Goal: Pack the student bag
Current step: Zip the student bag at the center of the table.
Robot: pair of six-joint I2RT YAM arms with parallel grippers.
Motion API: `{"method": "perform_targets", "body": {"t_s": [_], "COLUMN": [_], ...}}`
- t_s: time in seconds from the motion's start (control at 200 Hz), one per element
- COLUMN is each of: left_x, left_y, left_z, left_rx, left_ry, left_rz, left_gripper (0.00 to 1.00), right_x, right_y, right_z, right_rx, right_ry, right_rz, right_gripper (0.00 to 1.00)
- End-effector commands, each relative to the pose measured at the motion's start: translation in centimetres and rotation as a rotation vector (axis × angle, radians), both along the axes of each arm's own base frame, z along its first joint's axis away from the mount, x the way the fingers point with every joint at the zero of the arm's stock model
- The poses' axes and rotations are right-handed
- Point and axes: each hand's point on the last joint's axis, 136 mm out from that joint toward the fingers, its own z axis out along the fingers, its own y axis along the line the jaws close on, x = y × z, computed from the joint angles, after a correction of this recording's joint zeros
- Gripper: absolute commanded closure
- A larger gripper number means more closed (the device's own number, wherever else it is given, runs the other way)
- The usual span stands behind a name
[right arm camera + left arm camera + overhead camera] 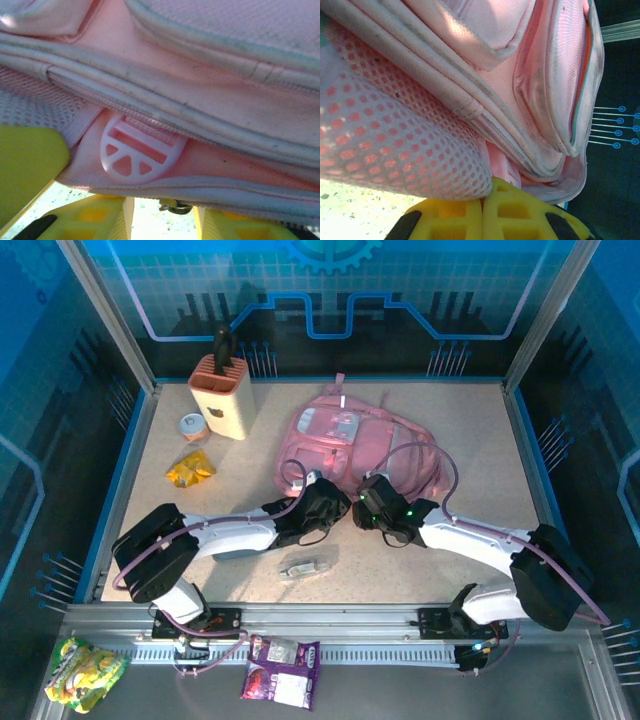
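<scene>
pink student bag (350,440) lies mid-table, both arms at its near edge; left gripper (482,212) has fingers pressed together against the mesh, right gripper (160,217) fingers sit apart under the hem

Beige tabletop (480,440), blue printed walls (420,280).

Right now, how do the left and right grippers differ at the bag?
The left gripper has its jaws shut; the right gripper has them apart. The left gripper sits by the mesh pocket, the right gripper below a pale buckle. Both are at the student bag's near edge.
</scene>
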Motion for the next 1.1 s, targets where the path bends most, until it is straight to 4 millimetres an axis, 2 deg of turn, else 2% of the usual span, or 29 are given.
{"method": "perform_targets", "body": {"t_s": [0.0,0.12,0.195,0.28,0.355,0.48,0.565,0.815,0.951,1.026,1.096], "left_x": [-0.2,-0.3,-0.4,-0.5,-0.6,-0.7,-0.8,-0.8,-0.9,-1.0,-0.9], "left_y": [-2.7,-2.5,-2.4,-2.3,-2.5,-2.6,-2.5,-2.3,-2.5,-2.8,-2.9], "left_z": [6.1,6.5,6.7,7.1,7.1,7.3,7.3,7.2,7.0,7.2,7.3], "left_rx": [-0.122,-0.112,-0.108,-0.108,-0.099,-0.103,-0.093,-0.084,-0.089,-0.100,-0.098], "left_ry": [-0.109,-0.119,-0.129,-0.139,-0.140,-0.145,-0.146,-0.145,-0.142,-0.146,-0.146], "left_rz": [-0.061,-0.060,-0.061,-0.055,-0.062,-0.063,-0.061,-0.058,-0.056,-0.063,-0.062], "left_gripper": [1.00,1.00,1.00,1.00,1.00,1.00,1.00,1.00,1.00,1.00,1.00], "right_x": [1.2,0.7,0.5,0.6,0.6,0.5,0.5,0.2,0.6,1.0,1.4], "right_y": [-1.3,-2.3,-2.0,-2.0,-1.3,-1.3,-1.8,-1.9,-0.7,-0.2,0.0], "right_z": [1.1,0.8,0.9,0.9,1.1,1.0,1.2,1.1,0.9,0.6,0.3], "right_rx": [-0.078,-0.109,-0.092,-0.093,-0.075,-0.100,-0.112,-0.114,-0.075,-0.070,-0.073], "right_ry": [-0.065,-0.059,-0.075,-0.080,-0.079,-0.083,-0.087,-0.094,-0.104,-0.100,-0.103], "right_rz": [-0.065,-0.076,-0.053,-0.054,-0.033,-0.030,-0.043,-0.018,0.014,0.019,0.018], "right_gripper": [0.66,0.67,0.66,0.70,0.71,0.64,0.64,0.80,0.76,0.65,0.66]}}
